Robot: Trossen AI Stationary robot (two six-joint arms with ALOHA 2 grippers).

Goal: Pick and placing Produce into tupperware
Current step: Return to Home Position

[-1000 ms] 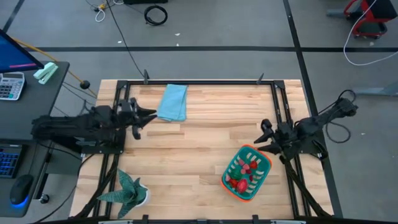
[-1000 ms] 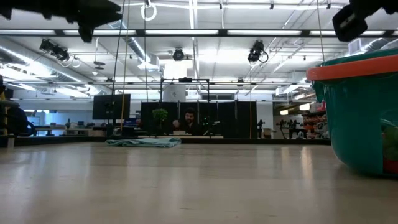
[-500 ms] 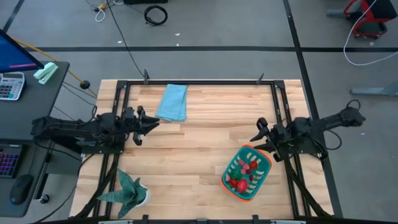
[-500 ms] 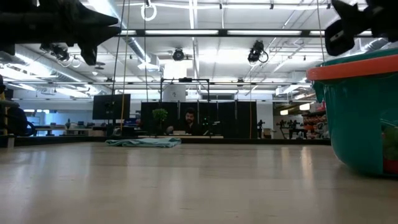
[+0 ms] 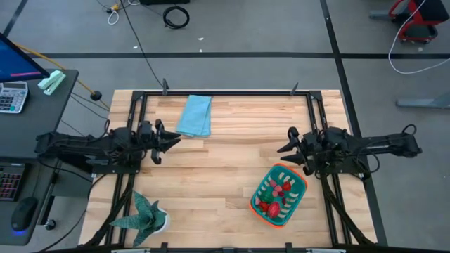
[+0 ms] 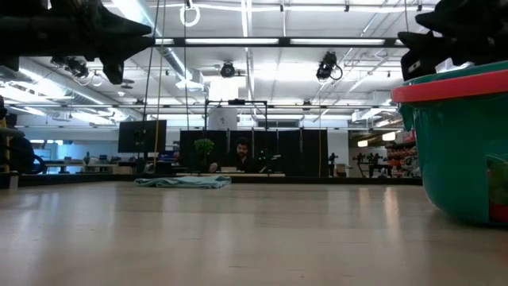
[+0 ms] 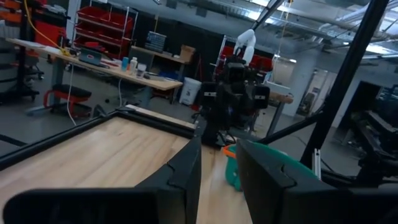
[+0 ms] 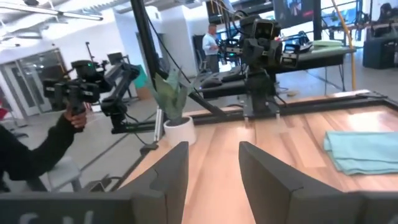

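The tupperware point(image 5: 279, 195), teal with an orange rim, stands on its base on the table's right near part. It fills the right edge of the low view point(image 6: 464, 143). The produce point(image 5: 275, 199), small red, pink and green pieces, lies inside it. My right gripper point(image 5: 283, 150) hovers open just beyond the container's far side, pointing toward the table's left point(image 8: 213, 168). My left gripper point(image 5: 171, 139) hovers open over the table's left part, pointing right point(image 7: 217, 174). The container's rim point(image 7: 231, 163) shows between its fingers, far off.
A light blue folded cloth point(image 5: 195, 114) lies at the far edge, left of centre. A green star-shaped plant in a white pot point(image 5: 144, 214) stands at the near left corner. Black frame rails point(image 5: 232, 93) border the table. A person's dark sleeve point(image 8: 37, 149) shows beyond the table.
My right arm has stretched out level, and its gripper has shifted a little toward the table's left and far edge, away from the tupperware. My left gripper has moved slightly toward the near edge and come down a little. The container and produce have stayed put.
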